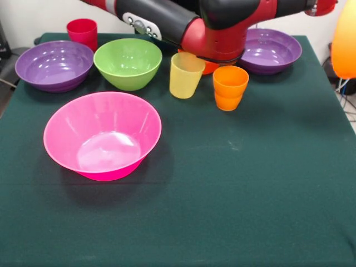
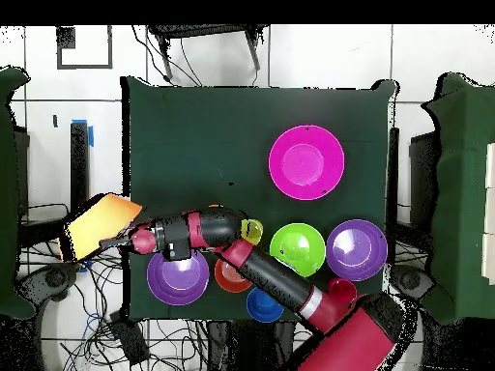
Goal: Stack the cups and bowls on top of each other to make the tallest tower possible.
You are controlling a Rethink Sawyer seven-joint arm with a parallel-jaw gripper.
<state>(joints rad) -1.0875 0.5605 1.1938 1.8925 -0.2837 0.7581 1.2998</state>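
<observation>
My gripper (image 2: pixel 129 238) reaches past the table's edge and is shut on the rim of the large orange bowl (image 2: pixel 100 224), which hangs tilted in the air; it also shows at the front view's right edge (image 1: pixel 345 40). On the table stand the pink bowl (image 1: pixel 103 136), green bowl (image 1: pixel 128 63), two purple bowls (image 1: pixel 54 65) (image 1: pixel 271 51), red cup (image 1: pixel 82 31), yellow cup (image 1: pixel 186 75) and orange cup (image 1: pixel 230 88). The orange-red bowl (image 2: pixel 230 276) and blue bowl (image 2: pixel 263 306) lie near my base, partly under the arm.
The arm (image 1: pixel 211 28) stretches low over the back row of cups and bowls. The green cloth table (image 1: pixel 250 194) has open room on its near half in the front view. Cables and chairs surround the table (image 2: pixel 174 116).
</observation>
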